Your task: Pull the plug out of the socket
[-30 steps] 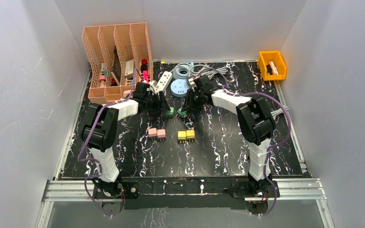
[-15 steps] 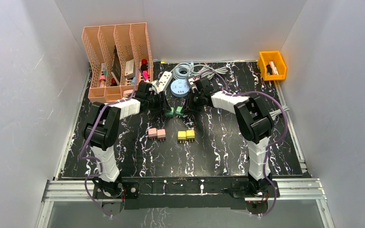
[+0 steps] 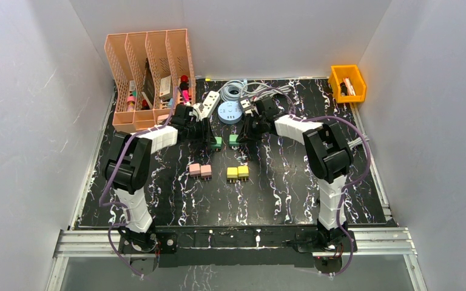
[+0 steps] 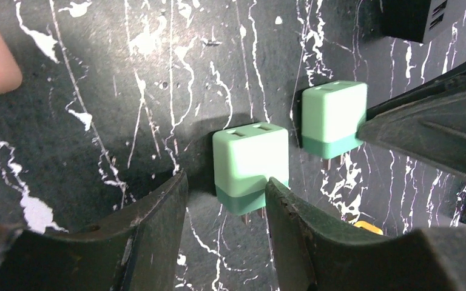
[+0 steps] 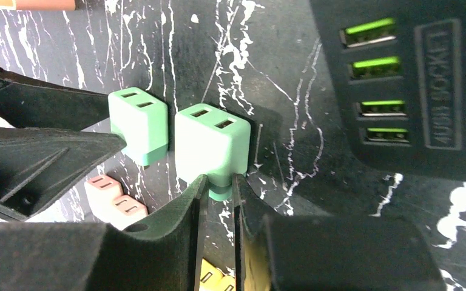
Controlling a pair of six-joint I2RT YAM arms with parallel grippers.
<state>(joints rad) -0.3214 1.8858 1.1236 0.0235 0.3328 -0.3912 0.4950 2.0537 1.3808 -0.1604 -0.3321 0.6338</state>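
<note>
Green plug (image 5: 209, 142), pinched in the closed right hand (image 5: 218, 182) toward the counter's (image 3: 291, 182) far edge, already stood clear of its green socket block (image 4: 252, 163), which the open left hand (image 4: 226, 182) straddled; the pull looked done.

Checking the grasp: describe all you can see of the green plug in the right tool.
The plug is a mint-green block, plastic by its look, with two slots in one face and a darker green band at the other end. It tilts slightly over the black marbled table, the right tool shut on its dark end. A matching plug sits beside it, apart.
</note>
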